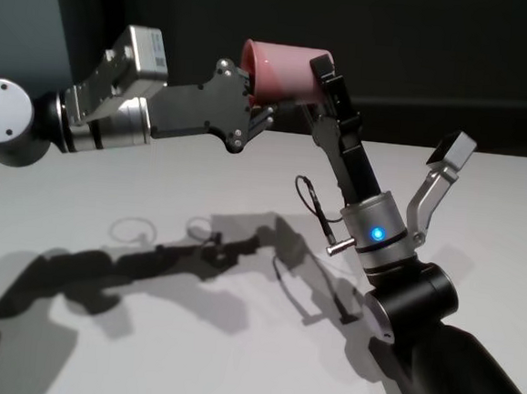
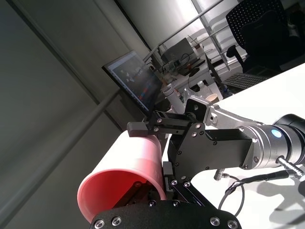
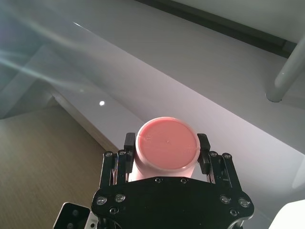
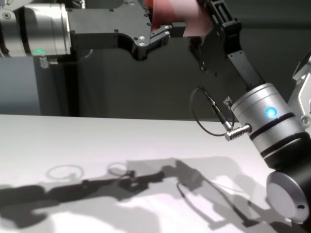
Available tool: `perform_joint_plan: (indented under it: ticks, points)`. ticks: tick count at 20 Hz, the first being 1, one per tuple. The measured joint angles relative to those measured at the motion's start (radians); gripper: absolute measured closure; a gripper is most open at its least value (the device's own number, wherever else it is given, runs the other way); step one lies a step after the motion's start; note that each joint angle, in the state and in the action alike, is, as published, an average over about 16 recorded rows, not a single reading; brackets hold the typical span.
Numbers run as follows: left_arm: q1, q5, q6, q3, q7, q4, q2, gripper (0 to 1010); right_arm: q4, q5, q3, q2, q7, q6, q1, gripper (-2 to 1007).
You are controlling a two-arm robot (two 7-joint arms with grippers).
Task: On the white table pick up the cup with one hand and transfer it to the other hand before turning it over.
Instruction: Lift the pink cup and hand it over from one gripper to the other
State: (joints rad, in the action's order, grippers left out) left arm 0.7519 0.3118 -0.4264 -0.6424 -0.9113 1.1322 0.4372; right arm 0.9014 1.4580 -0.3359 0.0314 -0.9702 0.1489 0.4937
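Observation:
The pink cup (image 1: 284,71) hangs on its side high above the white table (image 1: 142,343), rim to the left and base to the right. My left gripper (image 1: 255,105) reaches in from the left and is shut on the cup's wall at the rim; in the left wrist view one finger (image 2: 139,185) sits inside the rim of the cup (image 2: 126,164). My right gripper (image 1: 321,76) comes up from the lower right. In the right wrist view its fingers (image 3: 127,141) press both sides of the cup's base end (image 3: 167,145).
The arms' shadows lie across the tabletop (image 4: 73,145). A thin cable loop (image 1: 312,199) hangs off the right wrist. A dark wall stands behind the table's far edge. A monitor (image 2: 133,81) and an office chair (image 2: 262,28) show far off.

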Motion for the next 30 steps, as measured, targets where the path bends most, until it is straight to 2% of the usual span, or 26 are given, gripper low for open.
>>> perform_joint_plan:
  ticks: [20,25,30]
  points:
    - [0.0,0.0,0.0,0.0,0.0,0.0,0.0,962,0.0,-0.001,0.0,0.0,0.0,0.0,0.0,256]
    - [0.0,0.0,-0.001,0.0,0.0,0.001,0.0,902,0.0,-0.001,0.0,0.0,0.001,0.0,0.0,256]
    - [0.0,0.001,-0.001,0.0,0.0,0.001,-0.001,784,-0.001,-0.001,0.0,0.0,0.002,0.0,0.0,256]
